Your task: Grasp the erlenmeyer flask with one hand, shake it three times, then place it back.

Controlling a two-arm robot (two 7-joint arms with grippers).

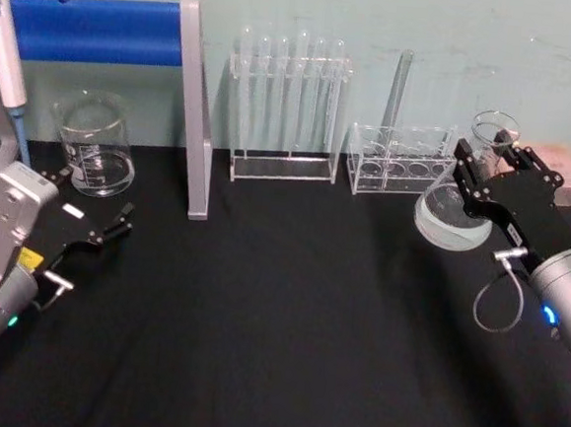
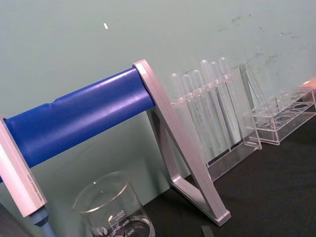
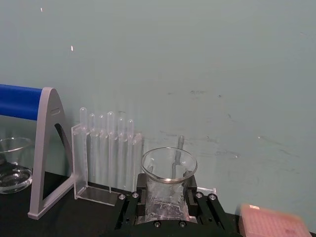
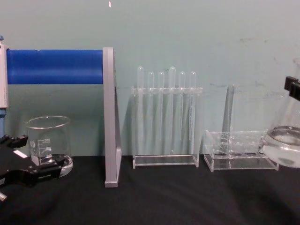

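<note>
Head view shows the right tool (image 1: 487, 162) clenched round the neck of the erlenmeyer flask (image 1: 448, 218), raised off the table (image 1: 277, 322) beside the low rack (image 1: 400, 163), left tool (image 1: 117, 222) released near the beaker (image 1: 95, 144)

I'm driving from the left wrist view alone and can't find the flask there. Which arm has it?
Observer: The right gripper is shut around the neck of the erlenmeyer flask, at the table's right side.
Operator: Is it standing on the table?
Observer: It appears not. In the chest view its base hangs above the black table.
Operator: And my own gripper?
Observer: The left gripper is open and holds nothing, low beside the beaker.
</note>
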